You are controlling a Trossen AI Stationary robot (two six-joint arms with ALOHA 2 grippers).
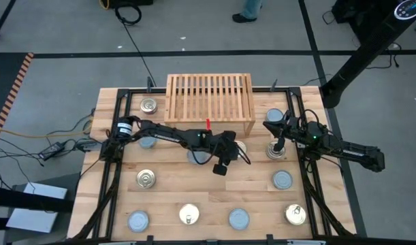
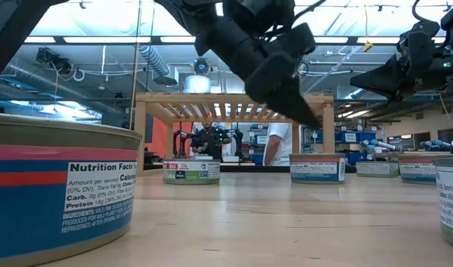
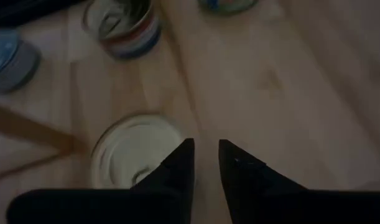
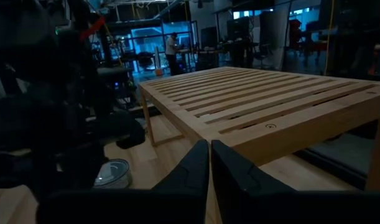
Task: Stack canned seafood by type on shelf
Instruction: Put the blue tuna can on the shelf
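You have barely begun: the shelf (image 1: 209, 95) top is bare, tins (image 1: 147, 179) dot the table, left gripper (image 3: 205, 163) slightly parted, right gripper (image 4: 209, 163) pressed together.

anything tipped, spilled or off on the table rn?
Nothing stands out. The tins that show clearly sit upright and scattered over the table, none tipped. The shelf stands square at the far edge, its slatted top bare.

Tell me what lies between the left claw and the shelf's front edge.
In the high view, only bare tabletop planks separate the left claw from the shelf; a silvery tin sits just beside the arm, off that line.
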